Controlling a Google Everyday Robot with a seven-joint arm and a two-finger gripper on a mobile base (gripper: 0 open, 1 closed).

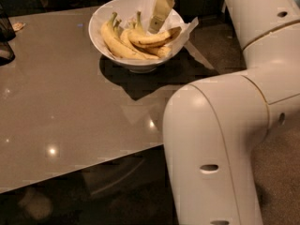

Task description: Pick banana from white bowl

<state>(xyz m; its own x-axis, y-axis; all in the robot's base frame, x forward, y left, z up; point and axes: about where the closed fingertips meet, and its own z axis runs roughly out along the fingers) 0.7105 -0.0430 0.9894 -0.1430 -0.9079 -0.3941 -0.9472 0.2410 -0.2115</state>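
The white bowl stands at the far middle of the table, lined with crumpled white paper. The banana, curved and yellow with a dark brown tip at its right end, lies on top of the pile in the bowl. My gripper comes down from the top edge over the bowl. Its cream tip is right above the banana's middle, still several cm over it.
Longer, paler bananas with greenish stems lie under and left of the banana. My large white arm fills the right side and front. The grey glossy table runs left. A dark object sits at the far left edge.
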